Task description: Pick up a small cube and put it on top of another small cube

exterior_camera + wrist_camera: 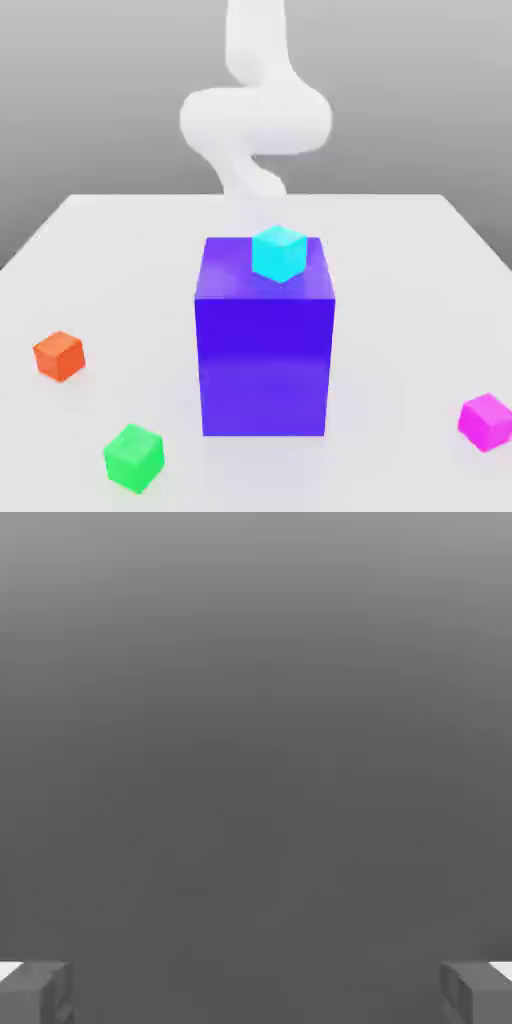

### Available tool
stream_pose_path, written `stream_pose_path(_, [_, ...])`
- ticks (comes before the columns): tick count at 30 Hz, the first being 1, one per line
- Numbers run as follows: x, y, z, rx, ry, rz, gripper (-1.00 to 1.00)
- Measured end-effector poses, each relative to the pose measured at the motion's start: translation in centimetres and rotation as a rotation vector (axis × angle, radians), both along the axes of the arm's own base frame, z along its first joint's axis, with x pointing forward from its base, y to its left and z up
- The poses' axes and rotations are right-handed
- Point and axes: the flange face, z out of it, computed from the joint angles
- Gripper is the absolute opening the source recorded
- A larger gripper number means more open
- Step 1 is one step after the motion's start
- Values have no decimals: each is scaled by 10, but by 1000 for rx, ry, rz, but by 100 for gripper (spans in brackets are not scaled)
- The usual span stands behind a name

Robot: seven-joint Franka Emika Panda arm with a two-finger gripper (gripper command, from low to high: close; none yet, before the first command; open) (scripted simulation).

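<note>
1. Block (265,365): smooth, slightly glossy, plastic-like faces.
2. Cyan cube (279,254), magenta cube (486,422): smooth, plastic-like.
3. Worktop (400,300): smooth, pale surface.
4. Arm (256,120): smooth white shell.

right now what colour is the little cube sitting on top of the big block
The little cube is cyan, seen best in the exterior view.

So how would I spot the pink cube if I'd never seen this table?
Find the big blue-purple block. In the exterior view, the pink cube sits on the table to its right, near the edge. Its neighbours are orange, green and cyan.
</note>
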Motion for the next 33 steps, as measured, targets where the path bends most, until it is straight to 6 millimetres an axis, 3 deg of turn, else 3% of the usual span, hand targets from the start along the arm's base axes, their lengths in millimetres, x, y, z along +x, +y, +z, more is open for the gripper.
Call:
stream_pose_path(6, [61,66,-98,-36,163,68,0])
stream_pose_path(13, [87,146,-224,-79,344,162,0])
stream_pose_path(16, [84,179,-280,-97,421,206,0])
stream_pose_path(20, [61,230,-354,-124,524,287,0])
stream_pose_path(27, [5,279,-476,-150,702,372,0])
stream_pose_path(31, [-2,285,-530,-150,719,381,0])
stream_pose_path(32, [-2,284,-542,-151,720,381,-100])
stream_pose_path(33, [-2,284,-542,-151,720,381,-100])
